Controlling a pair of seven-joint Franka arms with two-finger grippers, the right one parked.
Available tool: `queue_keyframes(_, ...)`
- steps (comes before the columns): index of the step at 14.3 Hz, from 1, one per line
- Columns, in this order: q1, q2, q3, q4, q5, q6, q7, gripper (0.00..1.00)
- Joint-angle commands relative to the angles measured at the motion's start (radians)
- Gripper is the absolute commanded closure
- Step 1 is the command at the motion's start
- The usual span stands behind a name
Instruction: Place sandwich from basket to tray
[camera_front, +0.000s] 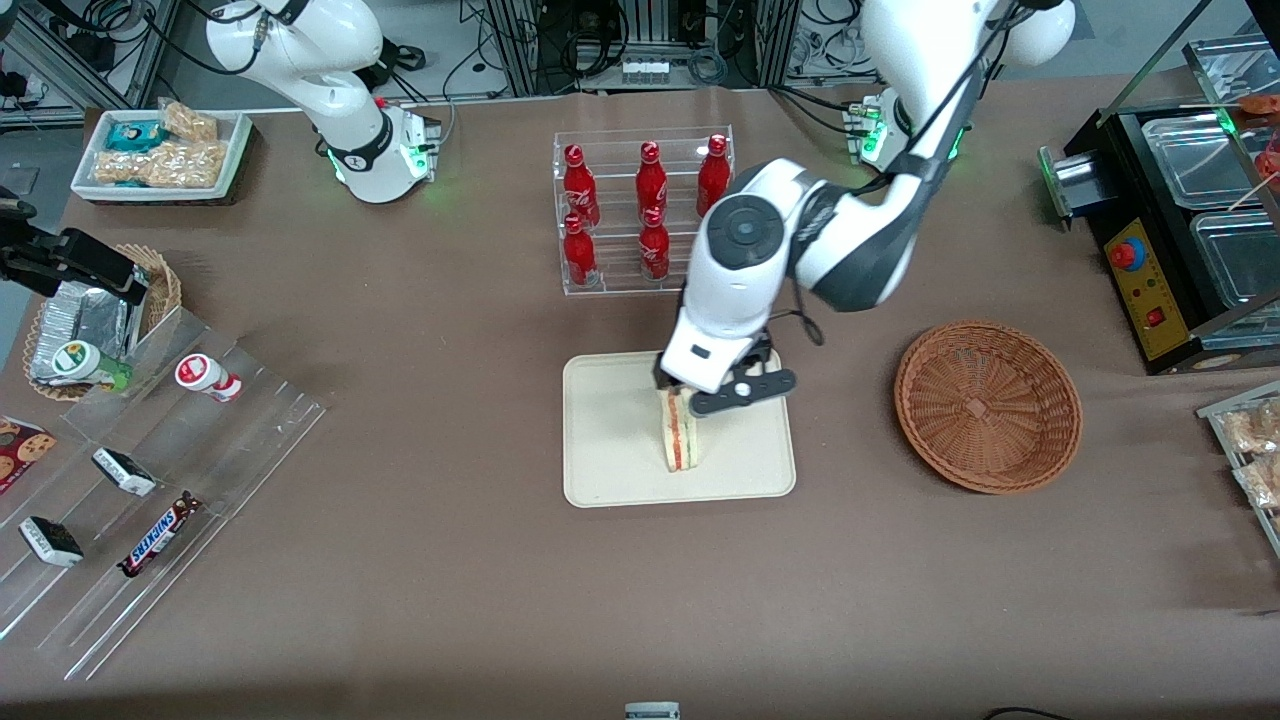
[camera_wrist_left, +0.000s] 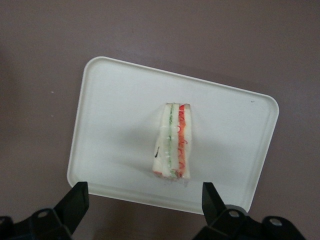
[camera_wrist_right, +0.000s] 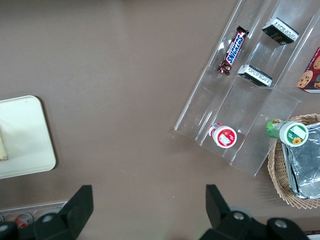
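Note:
The sandwich (camera_front: 680, 441) (camera_wrist_left: 174, 142) stands on its edge on the cream tray (camera_front: 610, 455) (camera_wrist_left: 115, 125), its red and green filling layers facing up. My left gripper (camera_front: 690, 392) (camera_wrist_left: 145, 205) hovers high above the sandwich's end that is farther from the front camera. It is open, with its black fingers (camera_wrist_left: 76, 199) spread wide and nothing between them. The round reddish-brown wicker basket (camera_front: 988, 405) sits empty beside the tray, toward the working arm's end of the table.
A clear rack of red bottles (camera_front: 645, 210) stands farther from the front camera than the tray. A stepped acrylic rack with snacks (camera_front: 150, 480) and a foil-lined basket (camera_front: 90, 320) lie toward the parked arm's end. A black appliance (camera_front: 1180, 230) stands near the wicker basket.

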Motion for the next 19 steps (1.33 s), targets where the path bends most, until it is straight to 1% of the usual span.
queue_keyframes(1, 0.055, -0.038, -0.001, -0.036, -0.002, -0.051, 0.065, 0.0)
queue_keyframes(3, 0.131, -0.099, -0.003, -0.096, -0.002, -0.074, 0.146, 0.0)
queue_keyframes(6, 0.265, -0.229, -0.003, -0.224, -0.005, -0.093, 0.361, 0.0)
queue_keyframes(8, 0.351, -0.281, -0.003, -0.251, -0.007, -0.135, 0.497, 0.0)
queue_keyframes(10, 0.441, -0.32, -0.003, -0.249, -0.024, -0.208, 0.65, 0.0)
queue_keyframes(12, 0.506, -0.363, -0.001, -0.246, -0.025, -0.261, 0.77, 0.0)
queue_keyframes(15, 0.587, -0.42, -0.007, -0.234, -0.027, -0.309, 0.855, 0.0)
queue_keyframes(17, 0.607, -0.417, -0.009, -0.15, -0.027, -0.376, 0.887, 0.0)
queue_keyframes(19, 0.607, -0.411, -0.003, -0.072, -0.027, -0.396, 0.922, 0.0)
